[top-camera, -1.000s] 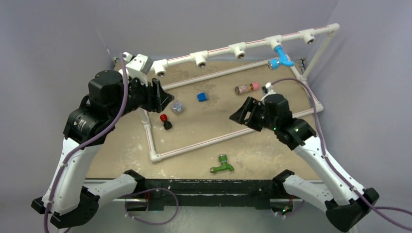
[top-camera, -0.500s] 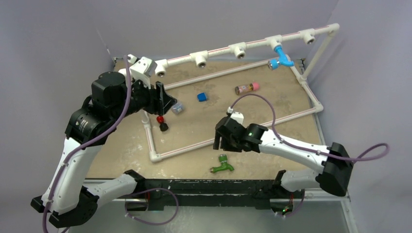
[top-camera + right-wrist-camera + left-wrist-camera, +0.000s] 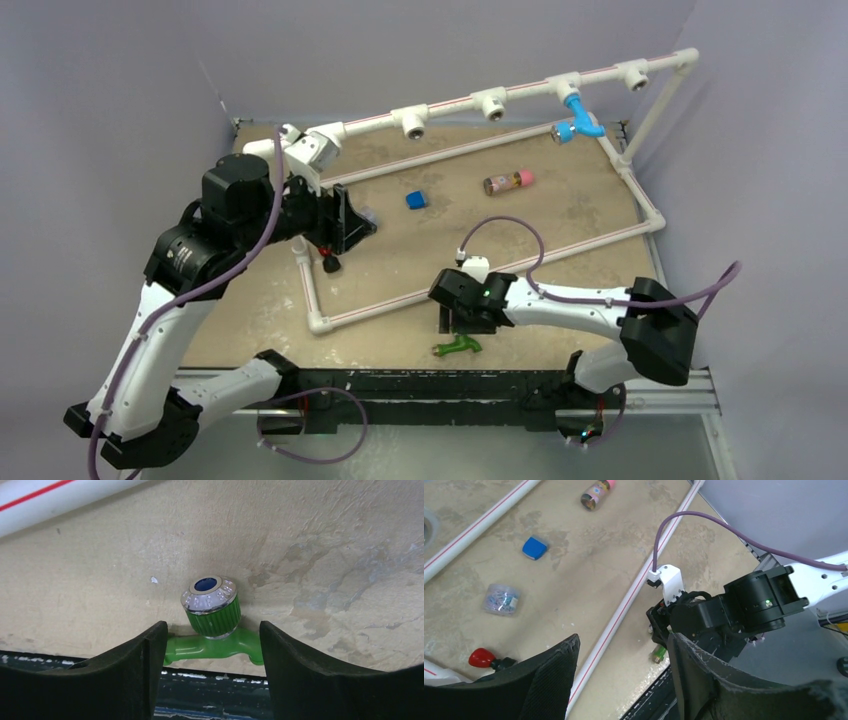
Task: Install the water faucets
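The green water faucet (image 3: 458,346) lies on its side at the table's near edge, its silvery-capped handle (image 3: 208,593) facing up. My right gripper (image 3: 463,322) hangs low over it, open, with one finger on each side of the green body (image 3: 215,625); I see no contact. The light blue water faucet (image 3: 582,118) hangs from a white T-fitting (image 3: 562,88) on the raised back pipe. My left gripper (image 3: 355,215) is open and empty above the left side of the pipe frame; its view looks past its fingertips (image 3: 569,645) toward the right arm.
A white pipe frame (image 3: 400,295) lies on the table, with further T-fittings (image 3: 412,122) on the back rail. Inside it lie a pink-capped brown cylinder (image 3: 508,182), a blue block (image 3: 416,200), a clear small jar (image 3: 500,599) and a red-knobbed black piece (image 3: 330,260). The black table edge (image 3: 420,385) is just below the green faucet.
My right arm swung from the table's middle down to the near edge and lowered over the green faucet. My left gripper opened wider and shifted a little right.
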